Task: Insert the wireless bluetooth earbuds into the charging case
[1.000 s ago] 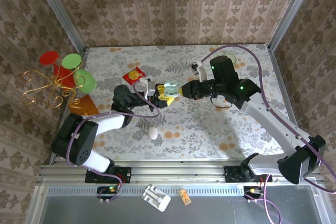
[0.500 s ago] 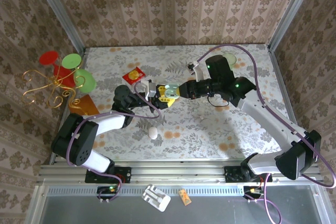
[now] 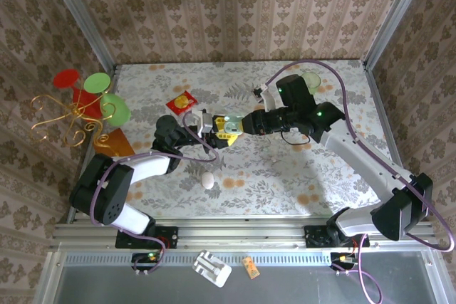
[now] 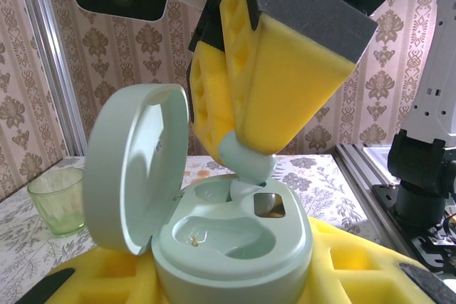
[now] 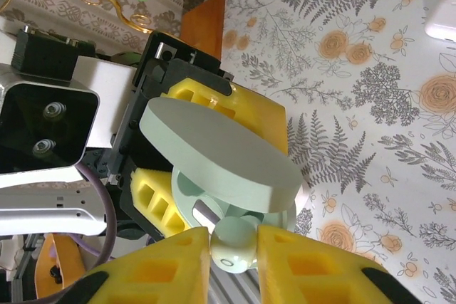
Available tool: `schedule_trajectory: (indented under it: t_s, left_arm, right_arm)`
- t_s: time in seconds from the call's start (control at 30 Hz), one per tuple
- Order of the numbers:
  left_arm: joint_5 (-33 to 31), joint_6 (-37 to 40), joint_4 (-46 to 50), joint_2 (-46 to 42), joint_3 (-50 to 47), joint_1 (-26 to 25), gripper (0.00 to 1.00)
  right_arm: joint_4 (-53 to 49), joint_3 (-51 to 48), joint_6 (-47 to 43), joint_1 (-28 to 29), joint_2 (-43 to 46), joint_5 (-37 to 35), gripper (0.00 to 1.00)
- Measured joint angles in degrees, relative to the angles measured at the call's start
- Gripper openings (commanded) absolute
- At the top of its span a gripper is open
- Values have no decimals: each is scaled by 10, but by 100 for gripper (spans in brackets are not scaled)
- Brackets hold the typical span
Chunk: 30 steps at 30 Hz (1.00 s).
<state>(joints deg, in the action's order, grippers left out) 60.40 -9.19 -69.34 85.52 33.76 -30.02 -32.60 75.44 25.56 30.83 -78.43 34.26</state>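
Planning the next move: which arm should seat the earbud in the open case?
Right. The right gripper pinches an earbud right over the open charging case, which the left gripper holds.

Bright even light, soft arm shadows, mostly sharp

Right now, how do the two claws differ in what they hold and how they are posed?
The left claw grips the charging case, whose lid stands open; the right claw pinches a far smaller earbud. The left claw's pads flank the case low on both sides; the right claw comes down at it from above, its tips over one socket. Both claws have yellow foam pads.
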Motion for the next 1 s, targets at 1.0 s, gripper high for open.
schedule_trajectory:
  t_s: [1.0]
  left_arm:
    - [-30, 11, -1, -6, -14, 16, 10]
  right_arm:
    - [84, -221, 66, -116, 112, -148, 54]
